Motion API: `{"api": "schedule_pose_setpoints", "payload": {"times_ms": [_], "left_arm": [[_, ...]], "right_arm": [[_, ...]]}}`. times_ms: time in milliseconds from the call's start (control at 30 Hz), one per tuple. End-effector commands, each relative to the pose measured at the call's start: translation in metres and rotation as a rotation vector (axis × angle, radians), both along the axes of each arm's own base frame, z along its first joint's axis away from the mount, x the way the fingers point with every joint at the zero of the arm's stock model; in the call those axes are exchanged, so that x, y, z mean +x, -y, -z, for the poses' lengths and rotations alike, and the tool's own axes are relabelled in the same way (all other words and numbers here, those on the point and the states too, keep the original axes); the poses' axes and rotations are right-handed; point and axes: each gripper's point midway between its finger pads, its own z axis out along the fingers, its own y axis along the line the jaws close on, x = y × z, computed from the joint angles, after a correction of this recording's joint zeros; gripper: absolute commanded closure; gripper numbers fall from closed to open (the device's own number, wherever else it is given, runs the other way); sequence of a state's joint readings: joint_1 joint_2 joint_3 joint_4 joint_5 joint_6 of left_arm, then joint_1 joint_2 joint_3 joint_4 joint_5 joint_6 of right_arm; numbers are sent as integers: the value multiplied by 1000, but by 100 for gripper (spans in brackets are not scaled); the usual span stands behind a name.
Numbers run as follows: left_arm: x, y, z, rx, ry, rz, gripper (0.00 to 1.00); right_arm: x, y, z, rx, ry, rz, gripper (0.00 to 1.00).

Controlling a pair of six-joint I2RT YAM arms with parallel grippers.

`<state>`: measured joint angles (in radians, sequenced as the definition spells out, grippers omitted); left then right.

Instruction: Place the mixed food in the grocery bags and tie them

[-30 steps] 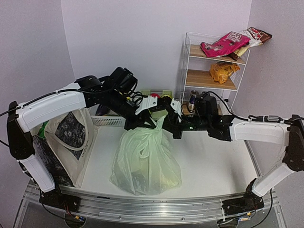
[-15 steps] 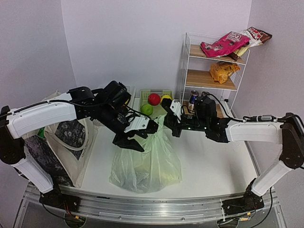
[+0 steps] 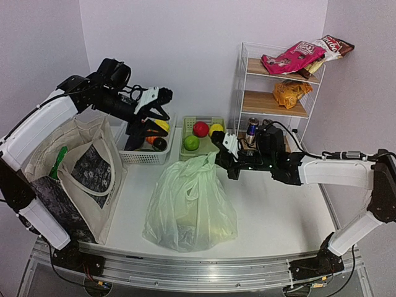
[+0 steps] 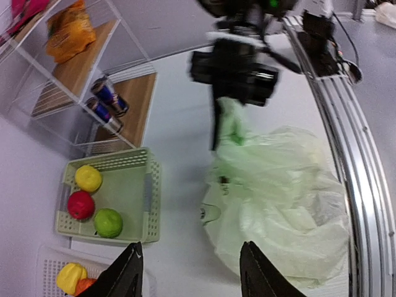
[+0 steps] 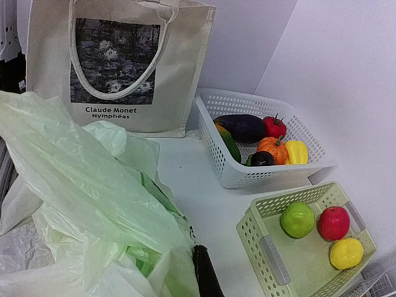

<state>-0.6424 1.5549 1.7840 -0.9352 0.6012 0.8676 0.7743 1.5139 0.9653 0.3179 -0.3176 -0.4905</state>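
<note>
Plastic bag [image 3: 192, 204]: pale green, slumped on the table [image 3: 278, 204] in front of the green basket [image 3: 204, 119]. You'll find its neck drawn up to a peak toward the right arm.
Bag contents: only dim shapes show through the film, so you cannot tell what is inside.
Right claw [image 3: 218, 154]: clenched on the bag's bunched neck. Its own wrist camera gives you just one dark finger, buried in plastic, and the other finger is hidden.
Left claw [image 3: 163, 104]: released and holding nothing, it hangs high over the white basket [image 3: 145, 158]. In its wrist view both fingers [image 4: 129, 272] are cut off by the bottom edge, with a bare gap between them, and the bag lies well below.
Tote [image 3: 93, 173]: upright at the table's left edge, mouth open. A green thing [image 3: 59, 162] pokes out. Too little of it shows to name it, and the rest of the inside is hidden from you.
Drink can [image 3: 252, 129]: on the lowest shelf of the wire rack [image 3: 263, 102], with a second can half hidden behind the right arm.
Orange crisp packet [image 3: 291, 93]: on the middle shelf, under the pink packet [image 3: 291, 57].
Blur: the right arm is smeared in the left wrist view.
</note>
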Motion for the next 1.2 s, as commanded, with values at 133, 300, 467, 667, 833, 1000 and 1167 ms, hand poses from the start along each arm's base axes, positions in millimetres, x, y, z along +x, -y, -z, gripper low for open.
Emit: {"api": "schedule_pose_setpoints", "payload": {"times_ms": [133, 300, 467, 667, 833, 1000, 1167], "left_arm": [[16, 71, 18, -113, -370, 10, 33], [-31, 77, 51, -34, -487, 106, 23], [-36, 79, 70, -11, -495, 93, 24], [-11, 80, 101, 43, -381, 6, 30], [-8, 87, 122, 87, -362, 10, 26], [-20, 83, 130, 117, -385, 29, 28], [-38, 76, 150, 169, -369, 56, 40]], "right_arm": [[-11, -7, -28, 16, 55, -50, 100], [-12, -6, -32, 22, 61, -46, 100], [-13, -8, -34, 27, 64, -56, 100], [-16, -10, -40, 38, 70, -66, 100], [-17, -13, -45, 48, 73, -75, 100], [-16, -13, -50, 53, 84, -69, 100], [-14, -16, -52, 61, 75, -66, 100]]}}
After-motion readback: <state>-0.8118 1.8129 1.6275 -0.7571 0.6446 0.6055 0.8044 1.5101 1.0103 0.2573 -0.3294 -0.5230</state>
